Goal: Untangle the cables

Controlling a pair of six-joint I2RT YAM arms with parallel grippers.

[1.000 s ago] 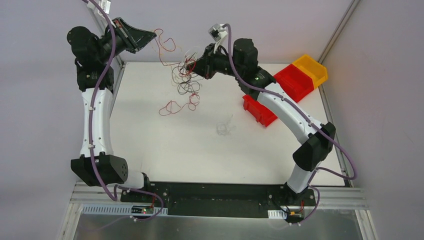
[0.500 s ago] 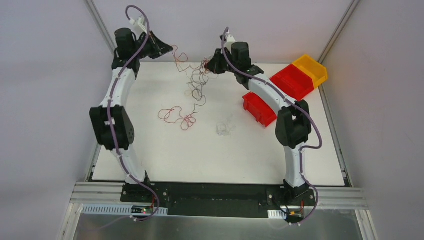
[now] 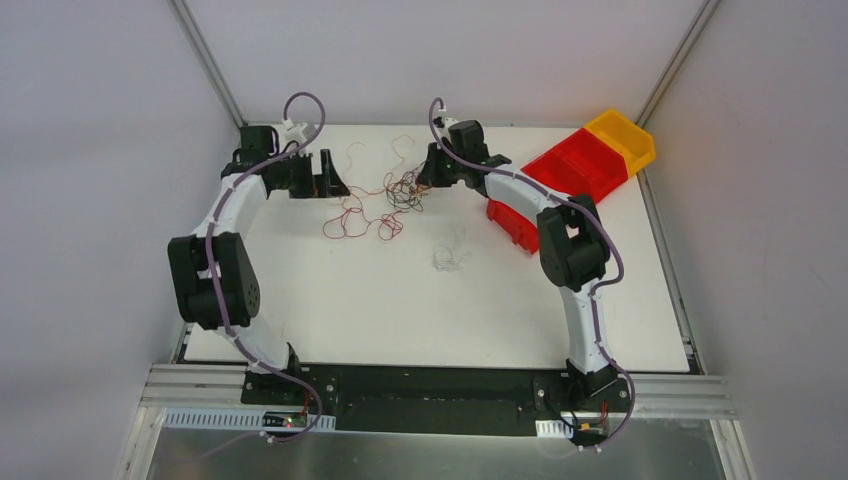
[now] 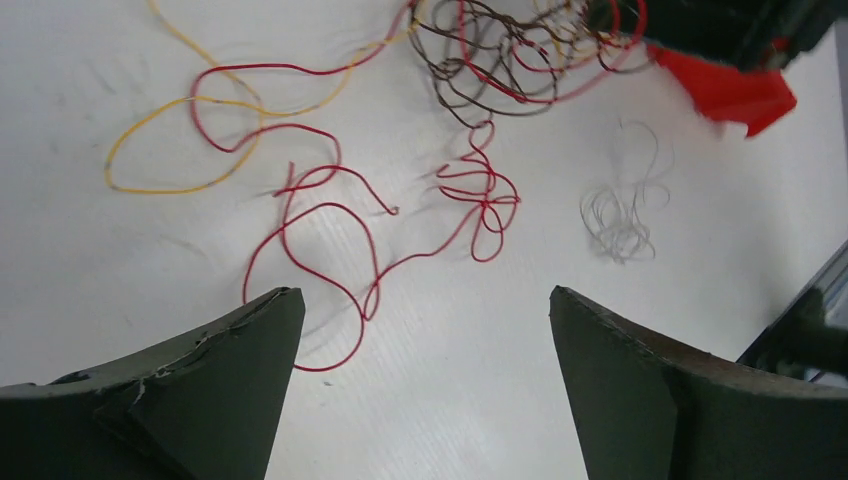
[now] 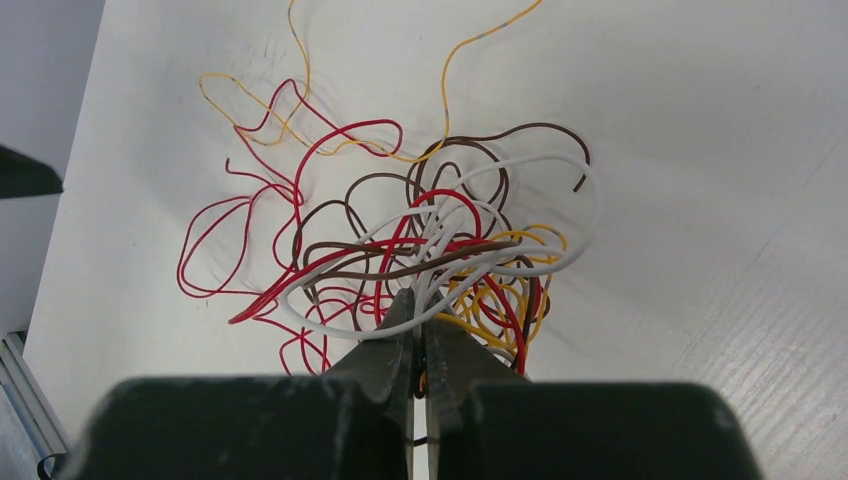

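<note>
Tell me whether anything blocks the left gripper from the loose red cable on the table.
Nothing visible does. The left gripper is open, and only bare table lies between it and the red cable.

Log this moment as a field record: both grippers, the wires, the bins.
tangle: red, brown, white, yellow wires knotted, held up off the table
left gripper: open, empty, above the table
right gripper: shut on the tangle
red wire: loose loops trailing from the tangle
white wire clump: lies apart from the tangle
bins: yellow bin, far red bin, near red bin, all on the right
</note>
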